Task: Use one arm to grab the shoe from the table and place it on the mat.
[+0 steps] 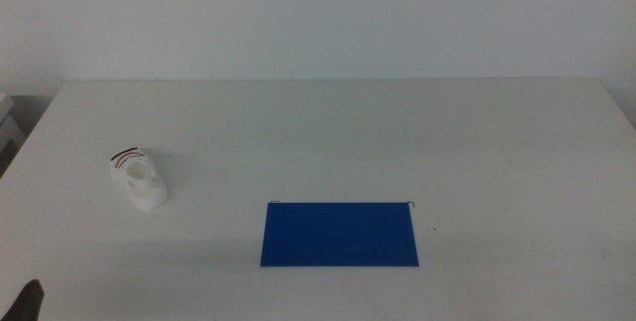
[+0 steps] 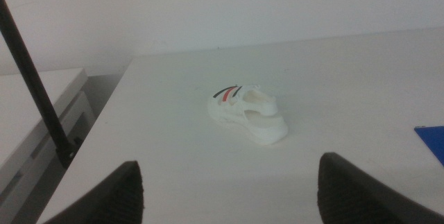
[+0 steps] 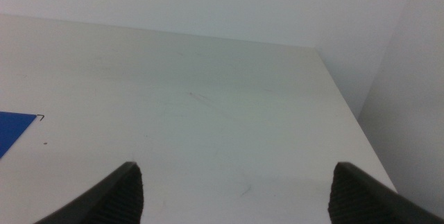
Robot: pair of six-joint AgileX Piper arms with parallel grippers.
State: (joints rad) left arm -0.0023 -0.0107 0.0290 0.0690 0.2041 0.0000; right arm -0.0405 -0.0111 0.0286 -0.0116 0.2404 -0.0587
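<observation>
**Shoe alone on the surface, both tools spread wide**

Shoe, a small white chunky-soled sandal with black and red straps over its top, rests on the wide plain white surface toward nine o'clock in the middle view. It sits upright on its sole, strapped end pointing to about eleven o'clock. Flat thin dark blue rectangular mat lies near six o'clock, long side running across, well apart from the shoe, with bare surface between them.

Left tool hangs back from the shoe, its two dark jaws set wide apart with nothing between them; the shoe shows beyond the gap, not touched. In the middle view only a dark tip of this tool shows at the lower left corner, toward seven o'clock. A corner of the blue mat peeks in at the edge of the left wrist view.

Right tool is likewise spread open and empty, over bare white surface, with a corner of the mat in sight.
</observation>
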